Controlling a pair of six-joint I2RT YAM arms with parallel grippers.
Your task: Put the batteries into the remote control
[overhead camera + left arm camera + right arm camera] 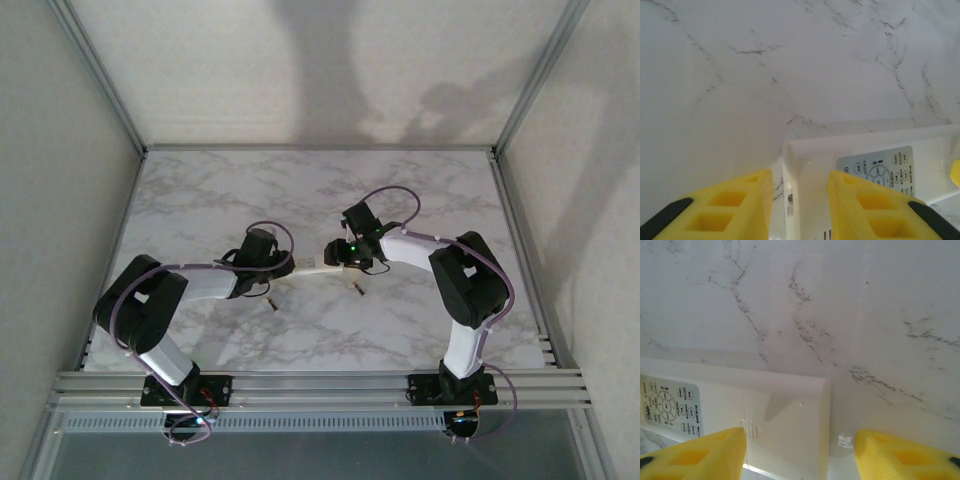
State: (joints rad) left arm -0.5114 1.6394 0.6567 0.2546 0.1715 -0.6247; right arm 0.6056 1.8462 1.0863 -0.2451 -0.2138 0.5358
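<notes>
The white remote control [315,268] lies flat mid-table between both grippers. My left gripper [288,265] hangs over its left end. In the left wrist view the jaws [801,175] stand apart: one finger [870,205] sits over the remote's [865,145] face by the grey keypad [880,170], while the other finger [730,205] is off the end with marble showing between. My right gripper [800,435] is open around the remote's [785,405] cover end, with a gap on its right side. Two batteries [272,303] [357,290] lie loose on the table just in front of the remote.
The marble table [320,190] is walled by white panels at the back and both sides. An aluminium rail [320,385] carrying both arm bases runs along the near edge.
</notes>
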